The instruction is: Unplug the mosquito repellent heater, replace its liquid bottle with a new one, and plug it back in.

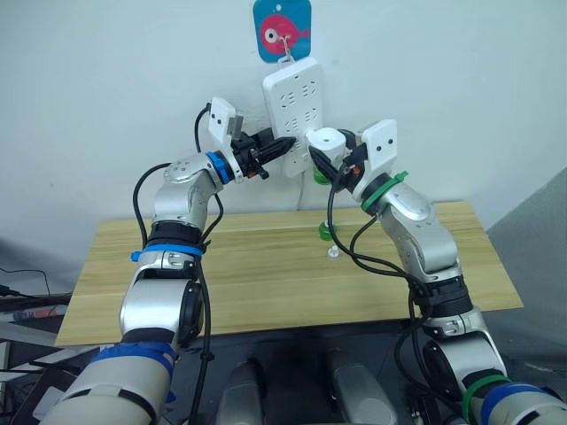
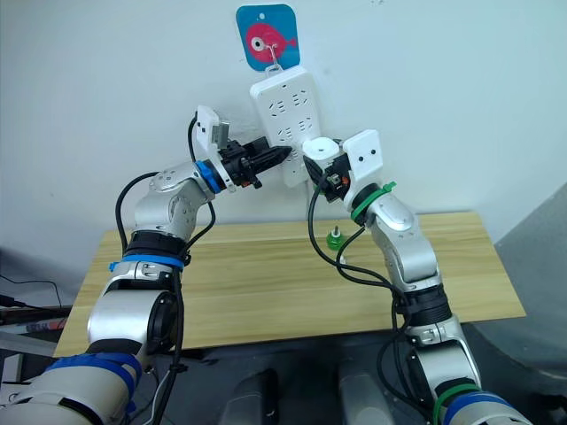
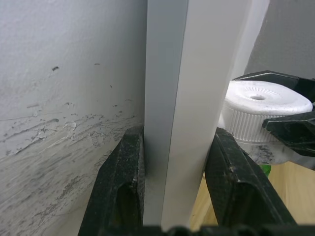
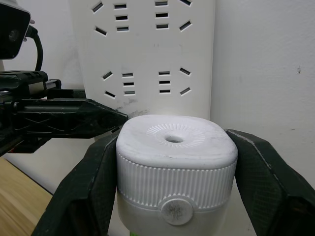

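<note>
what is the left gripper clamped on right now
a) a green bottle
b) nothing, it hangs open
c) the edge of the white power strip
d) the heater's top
c, in the left wrist view the left gripper has its jaws on either side of the power strip edge, while the right gripper holds the heater.

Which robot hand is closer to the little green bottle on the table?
The right. The right gripper is up at the power strip holding the mosquito repellent heater, roughly above the green bottle. The left gripper clamps the strip's edge, farther over.

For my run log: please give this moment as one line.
left gripper: clamps power strip edge | right gripper: holds heater | green bottle: on table
</note>
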{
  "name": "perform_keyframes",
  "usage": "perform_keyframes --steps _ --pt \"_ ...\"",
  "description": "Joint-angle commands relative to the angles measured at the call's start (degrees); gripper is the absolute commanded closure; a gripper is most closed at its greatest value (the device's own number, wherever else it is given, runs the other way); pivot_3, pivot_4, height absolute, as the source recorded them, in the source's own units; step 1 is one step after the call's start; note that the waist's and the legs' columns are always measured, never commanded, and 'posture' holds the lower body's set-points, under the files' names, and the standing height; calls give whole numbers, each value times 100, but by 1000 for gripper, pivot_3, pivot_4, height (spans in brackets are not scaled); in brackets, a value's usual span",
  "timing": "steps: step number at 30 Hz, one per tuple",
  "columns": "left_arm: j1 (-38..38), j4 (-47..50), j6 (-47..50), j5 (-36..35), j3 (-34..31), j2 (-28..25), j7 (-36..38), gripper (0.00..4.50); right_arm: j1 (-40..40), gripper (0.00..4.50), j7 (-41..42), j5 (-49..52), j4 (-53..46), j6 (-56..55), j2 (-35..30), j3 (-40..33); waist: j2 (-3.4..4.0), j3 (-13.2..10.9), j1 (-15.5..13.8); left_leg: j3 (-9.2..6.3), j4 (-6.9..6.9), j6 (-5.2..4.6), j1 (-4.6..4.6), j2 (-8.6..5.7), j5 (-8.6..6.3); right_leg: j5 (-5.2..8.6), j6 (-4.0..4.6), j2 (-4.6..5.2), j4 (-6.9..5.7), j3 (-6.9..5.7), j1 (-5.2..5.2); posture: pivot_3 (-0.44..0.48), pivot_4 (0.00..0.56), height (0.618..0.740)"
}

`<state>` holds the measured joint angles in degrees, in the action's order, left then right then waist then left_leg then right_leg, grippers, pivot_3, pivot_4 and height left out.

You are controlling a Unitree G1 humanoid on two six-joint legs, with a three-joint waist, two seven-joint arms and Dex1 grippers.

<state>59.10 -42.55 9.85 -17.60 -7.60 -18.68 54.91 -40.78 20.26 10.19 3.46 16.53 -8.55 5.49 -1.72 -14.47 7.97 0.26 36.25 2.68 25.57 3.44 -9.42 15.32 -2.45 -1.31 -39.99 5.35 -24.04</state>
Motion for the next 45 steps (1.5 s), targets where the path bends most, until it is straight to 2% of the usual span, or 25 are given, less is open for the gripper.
perform_keyframes --steps 1,4,8,13,15,21,27,30,33,38,43,45 --pt "109 295 65 -181 -49 175 -91 3161 -301 1500 -73 -150 418 49 203 114 0 0 6 2 0 -1 -2 0 6 -9 1 0 0 2 0 -138 207 740" --pt "104 252 -42 -115 -40 139 -124 3161 -285 1500 -17 -15 270 127 213 9 0 0 15 3 0 -7 -6 0 20 -30 0 -4 1 8 -1 -137 207 740" --pt "153 40 -355 -2 -82 65 -220 3161 -89 139 47 113 -388 474 14 -140 0 0 -25 3 -10 -9 0 0 24 -30 0 -4 4 5 -5 -135 207 740" --pt "171 -177 -669 61 -169 -97 -430 3161 399 45 221 287 -1613 1297 -314 -114 0 0 -130 6 -22 4 40 -1 15 -30 3 5 48 -1 -24 -132 206 740" --pt "133 -168 -701 70 -203 -183 -501 2420 579 0 258 376 -2003 1581 -419 -96 0 0 -125 12 -24 4 41 0 13 -30 1 6 55 3 -24 -128 206 740" --pt "-231 221 -788 137 -203 -481 -767 634 904 0 271 536 -2707 2141 -560 -27 0 0 -74 8 -31 4 33 11 13 -27 -3 -5 50 2 -25 -126 207 740" --pt "-1233 1373 -359 108 -365 -1111 -1028 634 1132 0 374 608 -3264 2490 -782 185 0 0 42 14 -38 4 24 21 13 -26 -2 -13 47 14 -28 -109 212 740" --pt "-1987 2311 -77 -63 -319 -1431 -725 634 1226 0 499 643 -3426 2525 -911 268 0 0 -7 7 -50 5 26 21 13 -24 3 -13 45 5 -32 -92 210 740" --pt "-2895 3472 114 -335 -223 -1776 -147 596 1281 532 622 652 -3528 2447 -1014 327 -1 0 -99 5 -52 16 35 16 6 -18 19 2 55 -7 -32 -77 210 740" --pt "-4208 5353 641 -971 -152 -2098 397 596 1282 2359 603 606 -3451 2327 -983 358 -3 1 -263 5 -53 20 38 16 1 -15 24 37 67 -14 -26 -51 212 740" --pt "-4509 6109 840 -1099 -32 -2009 210 596 1208 4315 499 405 -3083 1985 -918 345 -6 3 -360 2 -43 17 34 10 3 -6 11 35 91 -22 -6 -41 213 740" --pt "-4540 6220 874 -1097 23 -1972 167 596 1159 4463 454 323 -2919 1869 -870 341 -6 3 -361 5 -41 15 33 5 4 -7 11 34 92 -21 -5 -42 213 740"
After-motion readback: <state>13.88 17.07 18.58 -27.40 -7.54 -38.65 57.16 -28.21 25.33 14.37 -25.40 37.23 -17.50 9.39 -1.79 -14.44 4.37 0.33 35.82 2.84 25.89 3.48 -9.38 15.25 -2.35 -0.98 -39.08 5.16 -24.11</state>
